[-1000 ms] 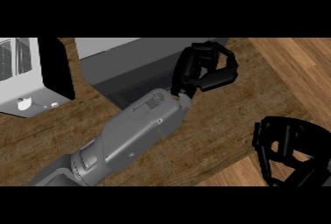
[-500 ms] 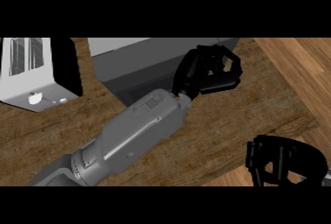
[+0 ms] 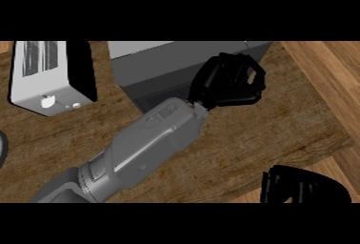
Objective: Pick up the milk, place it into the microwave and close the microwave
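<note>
No milk carton shows anywhere, so its position, heading and long axis cannot be told; it may be hidden in the curled fingers. The left hand point(image 3: 228, 81), fingers curled inward, is at the front face of the grey microwave point(image 3: 165, 66) near the counter's point(image 3: 281, 128) far edge. The right hand point(image 3: 302, 186) sits at the near right corner, fingers unreadable. A toaster point(image 3: 49, 76) stands far left.
</note>
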`<state>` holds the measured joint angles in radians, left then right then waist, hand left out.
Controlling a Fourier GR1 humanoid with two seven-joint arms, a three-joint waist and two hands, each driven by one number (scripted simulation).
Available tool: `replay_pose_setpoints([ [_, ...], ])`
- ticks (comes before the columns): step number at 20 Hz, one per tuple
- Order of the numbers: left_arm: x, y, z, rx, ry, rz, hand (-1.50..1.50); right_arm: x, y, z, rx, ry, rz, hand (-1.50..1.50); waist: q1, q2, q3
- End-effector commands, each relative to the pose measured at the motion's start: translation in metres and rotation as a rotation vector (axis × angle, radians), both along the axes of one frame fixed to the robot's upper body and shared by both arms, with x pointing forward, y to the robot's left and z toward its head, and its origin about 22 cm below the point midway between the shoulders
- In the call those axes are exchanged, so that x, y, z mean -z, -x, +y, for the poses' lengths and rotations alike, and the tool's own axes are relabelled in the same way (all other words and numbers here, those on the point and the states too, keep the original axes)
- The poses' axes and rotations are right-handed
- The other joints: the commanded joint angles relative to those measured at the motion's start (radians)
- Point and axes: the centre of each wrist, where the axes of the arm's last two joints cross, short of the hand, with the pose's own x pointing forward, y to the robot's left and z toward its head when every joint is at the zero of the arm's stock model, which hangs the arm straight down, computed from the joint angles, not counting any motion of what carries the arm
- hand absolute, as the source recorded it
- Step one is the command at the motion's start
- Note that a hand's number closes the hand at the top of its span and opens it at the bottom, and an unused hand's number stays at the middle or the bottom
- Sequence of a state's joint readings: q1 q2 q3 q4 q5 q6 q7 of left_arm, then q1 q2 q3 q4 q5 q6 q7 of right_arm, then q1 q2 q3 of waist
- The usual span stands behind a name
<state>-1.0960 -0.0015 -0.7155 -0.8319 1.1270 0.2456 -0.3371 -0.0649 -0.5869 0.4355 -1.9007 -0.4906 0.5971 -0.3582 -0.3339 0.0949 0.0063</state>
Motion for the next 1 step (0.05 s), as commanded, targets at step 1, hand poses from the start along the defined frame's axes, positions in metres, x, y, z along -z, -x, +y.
replay_pose_setpoints([
  [1, 0.0685, -0.0195, 0.0639, -0.262, -0.019, 0.226, 1.50, 0.0007, 0.0114, 0.0064, 0.021, -0.010, -0.003, 1.50, 0.032, 0.020, -0.011],
])
